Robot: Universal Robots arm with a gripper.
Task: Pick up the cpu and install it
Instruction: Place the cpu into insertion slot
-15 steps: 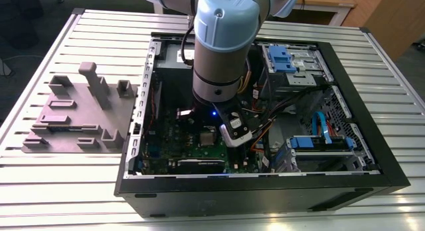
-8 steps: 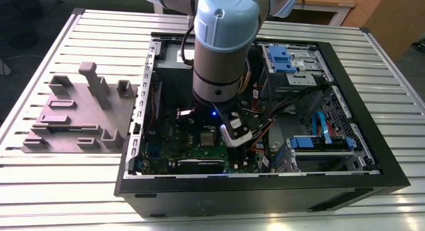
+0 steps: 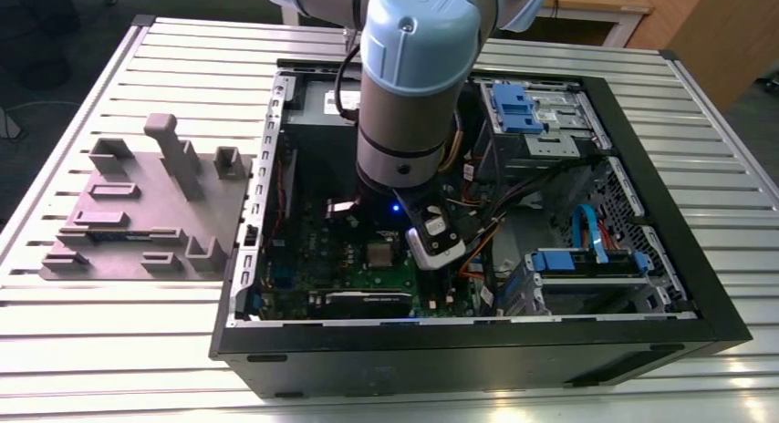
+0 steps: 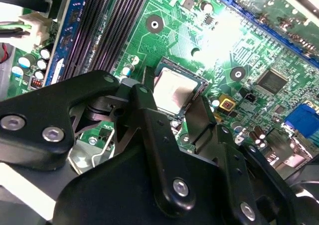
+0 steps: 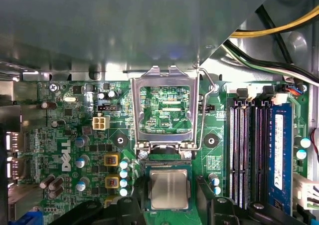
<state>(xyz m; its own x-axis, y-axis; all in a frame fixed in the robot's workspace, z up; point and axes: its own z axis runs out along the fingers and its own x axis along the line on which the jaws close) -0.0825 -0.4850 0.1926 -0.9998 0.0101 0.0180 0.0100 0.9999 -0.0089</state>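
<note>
The cpu (image 5: 169,189), a small square chip with a silver-grey top, lies flat in the socket of the green motherboard (image 5: 65,150). In the second wrist view the cpu (image 4: 173,89) shows between my black fingers (image 4: 149,115). My gripper (image 5: 169,197) hangs straight over it, open, with one finger on each side of the socket and a small gap to the chip. The metal socket frame (image 5: 164,75) is swung up and open beyond the chip. In the exterior view the arm (image 3: 408,122) reaches down into the open computer case (image 3: 487,341), beside the cpu (image 3: 382,253).
Black memory slots (image 5: 246,150) and a blue memory module (image 5: 279,155) run beside the socket. Yellow and black cables (image 5: 279,30) cross above. Blue drive bays (image 3: 526,108) sit in the case. A grey fixture block (image 3: 146,213) stands on the slatted table at the exterior view's left.
</note>
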